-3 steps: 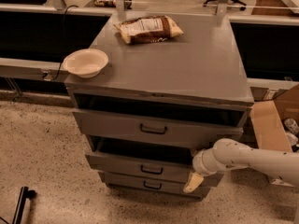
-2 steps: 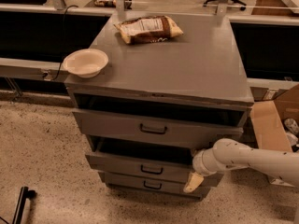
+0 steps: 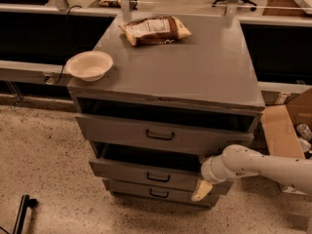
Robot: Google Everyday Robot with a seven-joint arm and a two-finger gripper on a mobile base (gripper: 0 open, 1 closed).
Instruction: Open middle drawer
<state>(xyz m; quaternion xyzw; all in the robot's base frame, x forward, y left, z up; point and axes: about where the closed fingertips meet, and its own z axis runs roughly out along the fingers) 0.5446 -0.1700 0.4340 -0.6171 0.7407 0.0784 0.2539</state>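
Note:
The grey cabinet has three drawers, each with a small black bar handle. The middle drawer stands pulled out a little, with a dark gap above its front; its handle is at the centre. My gripper is at the right end of the middle drawer's front, low against its lower right corner. My white arm reaches in from the right. The top drawer is also pulled out, and the bottom drawer sits below, narrowest.
A white bowl sits on the cabinet top at its left edge. A snack bag lies at the back of the top. A cardboard box stands right of the cabinet. A black object lies on the speckled floor at lower left.

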